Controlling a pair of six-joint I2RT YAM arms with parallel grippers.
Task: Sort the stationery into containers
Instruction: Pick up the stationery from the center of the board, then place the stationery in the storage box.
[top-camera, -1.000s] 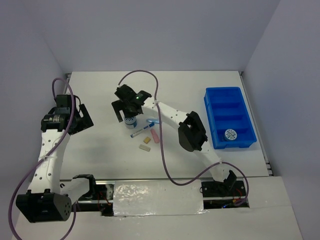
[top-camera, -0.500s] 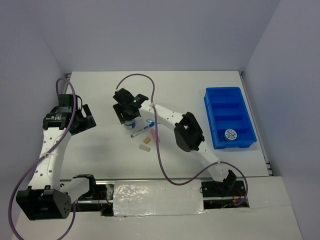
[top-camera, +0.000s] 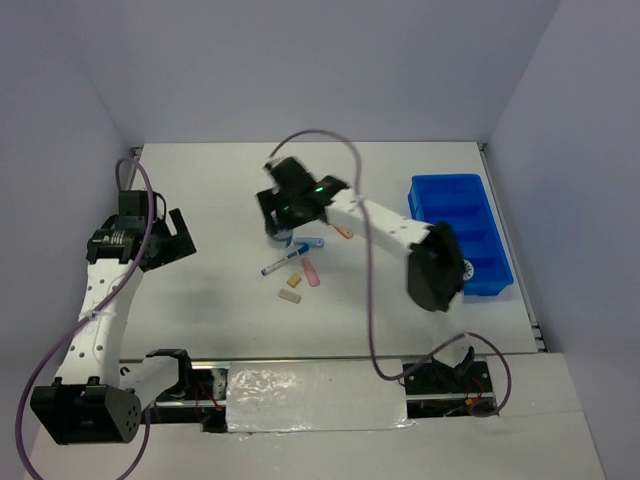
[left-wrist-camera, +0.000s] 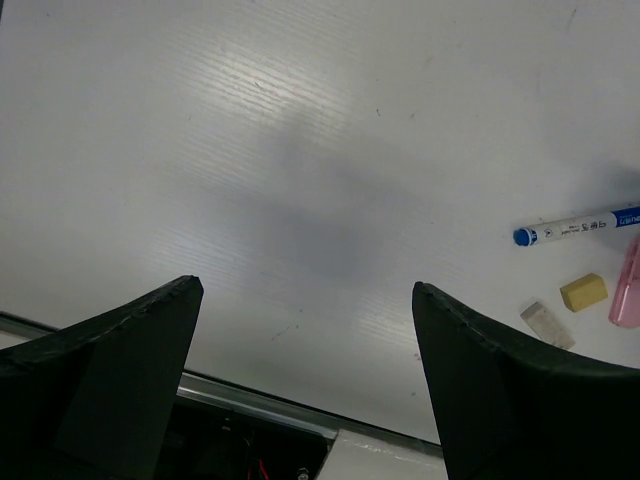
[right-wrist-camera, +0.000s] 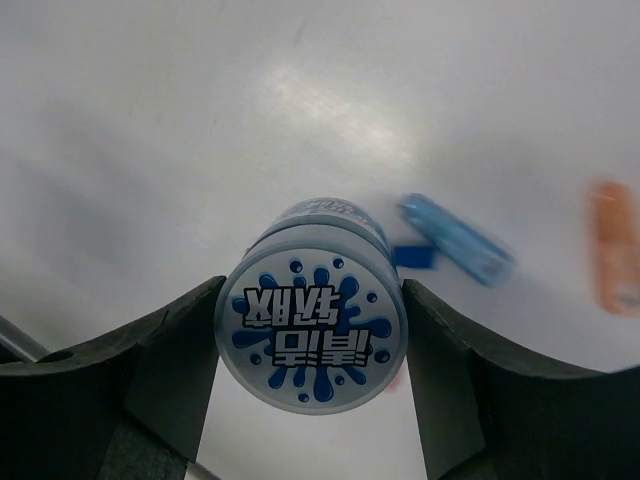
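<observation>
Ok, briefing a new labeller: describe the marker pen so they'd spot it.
Left of the blue tray, a small cluster lies mid-table. The marker pen is its leftmost piece, slanted. Only it is long, white, blue-capped; the pink stick and erasers beside it are stubby.

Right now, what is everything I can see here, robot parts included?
table: one, white, under everything
tray: one, bright blue, right side, partly hidden
patterned disc: one, blue-white, gripped mid-table
marker pen: one, blue-white, mid-table
clip: one, light blue, by the pen
orange stick: one, right of clip
pink stick: one, right of pen
eraser blocks: two, tan, between pen and near edge
left gripper: open, over left side
right gripper: shut on patterned disc
</observation>
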